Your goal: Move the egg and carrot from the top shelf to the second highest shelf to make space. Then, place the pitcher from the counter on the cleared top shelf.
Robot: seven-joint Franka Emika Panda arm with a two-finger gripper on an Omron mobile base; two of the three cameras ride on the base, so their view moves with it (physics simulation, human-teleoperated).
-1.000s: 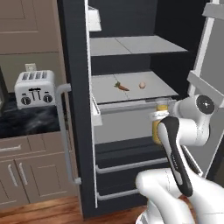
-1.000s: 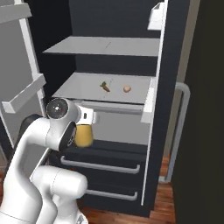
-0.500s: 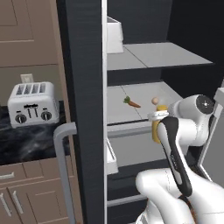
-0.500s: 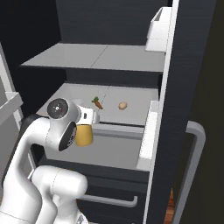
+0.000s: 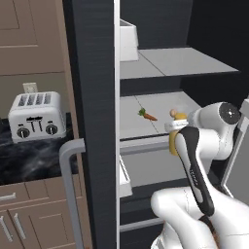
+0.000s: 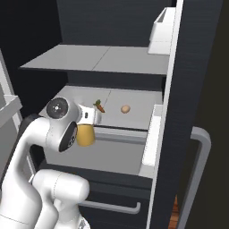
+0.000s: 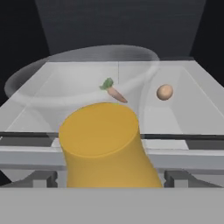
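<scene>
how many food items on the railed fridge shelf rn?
2. The carrot lies left of the centre seam, the egg right of it, apart, both on the second highest shelf. The arm hides part of it.

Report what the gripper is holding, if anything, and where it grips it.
The gripper holds the yellow-orange carafe-shaped pitcher by its wide body, one dark fingertip on each side, in front of the fridge shelves.

My arm is glossy white with rounded shells. One joint has a dark grey round cap with a small pale centre, and a black strip runs along one link.
</scene>
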